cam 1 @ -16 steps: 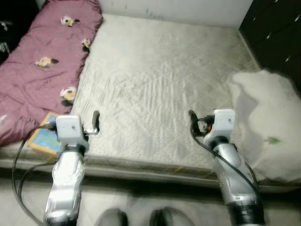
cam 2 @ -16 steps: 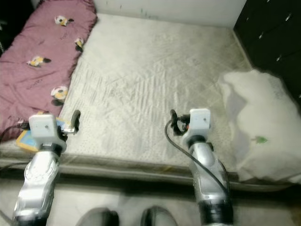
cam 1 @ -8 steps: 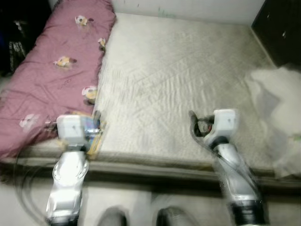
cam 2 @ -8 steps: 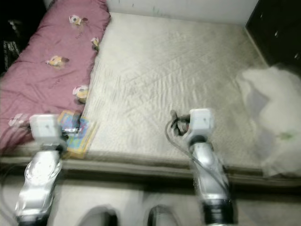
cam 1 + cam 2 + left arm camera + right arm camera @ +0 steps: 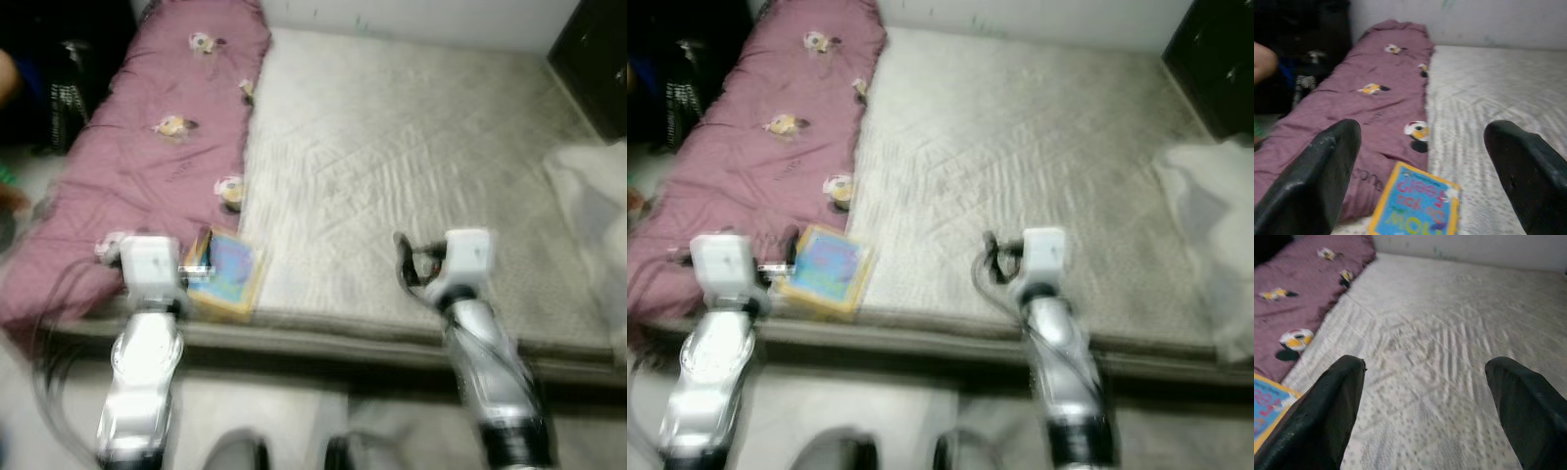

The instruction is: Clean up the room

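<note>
Lining up on the book at the bed's near edge

The left gripper [image 5: 1420,171] is hanging released just short of the book [image 5: 1418,205], which is lying beside the pink quilt [image 5: 147,166]; the right gripper [image 5: 1425,406], also released, is idling over the mattress [image 5: 411,157]. Next: reaching forward, clamping the book.

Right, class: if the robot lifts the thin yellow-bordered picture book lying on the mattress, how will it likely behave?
The thin yellow-bordered picture book looks flat and slim, so probably light, and may flex if gripped by one corner. It lies flush on the grey quilted mattress near the front edge, beside the maroon blanket, so sliding it off the edge first may help. The left gripper, jaws open, faces it.
</note>
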### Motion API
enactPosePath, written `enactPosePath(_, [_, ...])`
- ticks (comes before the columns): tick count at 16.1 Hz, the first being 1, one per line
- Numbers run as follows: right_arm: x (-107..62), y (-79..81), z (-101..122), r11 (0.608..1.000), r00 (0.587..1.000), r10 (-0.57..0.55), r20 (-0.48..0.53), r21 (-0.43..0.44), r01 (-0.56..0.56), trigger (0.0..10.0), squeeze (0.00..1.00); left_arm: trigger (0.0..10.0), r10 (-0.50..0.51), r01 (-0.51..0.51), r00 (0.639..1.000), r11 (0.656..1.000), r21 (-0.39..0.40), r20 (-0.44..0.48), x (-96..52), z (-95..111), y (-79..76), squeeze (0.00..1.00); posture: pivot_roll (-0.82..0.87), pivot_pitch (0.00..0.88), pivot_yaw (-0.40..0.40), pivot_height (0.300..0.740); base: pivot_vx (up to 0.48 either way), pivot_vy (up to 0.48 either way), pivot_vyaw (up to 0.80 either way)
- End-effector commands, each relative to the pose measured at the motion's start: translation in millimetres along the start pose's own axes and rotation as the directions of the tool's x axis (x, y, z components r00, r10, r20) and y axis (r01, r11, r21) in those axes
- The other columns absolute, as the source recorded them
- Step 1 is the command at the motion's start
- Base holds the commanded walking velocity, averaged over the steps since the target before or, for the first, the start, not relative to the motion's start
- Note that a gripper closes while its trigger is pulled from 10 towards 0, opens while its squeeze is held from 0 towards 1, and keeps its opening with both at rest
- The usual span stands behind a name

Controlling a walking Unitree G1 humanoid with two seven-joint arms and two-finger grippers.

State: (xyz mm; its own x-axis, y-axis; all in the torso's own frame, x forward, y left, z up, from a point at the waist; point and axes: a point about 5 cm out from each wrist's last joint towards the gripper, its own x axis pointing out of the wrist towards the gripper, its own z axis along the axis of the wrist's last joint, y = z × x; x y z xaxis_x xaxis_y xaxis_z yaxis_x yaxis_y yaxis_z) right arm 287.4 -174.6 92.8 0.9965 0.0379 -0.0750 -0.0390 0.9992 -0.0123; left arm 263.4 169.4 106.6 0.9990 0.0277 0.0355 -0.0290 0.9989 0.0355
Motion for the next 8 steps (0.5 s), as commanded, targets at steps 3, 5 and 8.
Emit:
enactPosePath(3, [0.9, -1.8, 4.0, 1.000, 1.000, -0.011, 0.015, -0.004, 0.011, 10.0, 0.00, 10.0, -0.027, 0.027, 1.000, 1.000, -0.003, 0.013, -1.5, 2.8, 0.3, 0.00, 0.00, 0.100, -0.059, 0.740, 0.000, 0.000, 0.00])
enactPosePath(5, [0.9, -1.7, 3.9, 1.000, 1.000, -0.010, 0.016, -0.005, 0.010, 10.0, 0.00, 10.0, -0.032, 0.032, 0.999, 0.999, -0.007, 0.015, -1.5, 3.0, -0.1, 0.00, 0.00, 0.100, -0.059, 0.740, 0.262, 0.000, 0.00])
enactPosePath(8, [1.5, -1.7, 3.7, 1.000, 1.000, -0.010, 0.014, -0.004, 0.010, 10.0, 0.00, 10.0, -0.037, 0.038, 0.999, 0.999, -0.009, 0.016, -1.0, 3.1, -0.8, 0.00, 0.00, 0.099, -0.058, 0.740, 0.282, 0.000, 0.00])
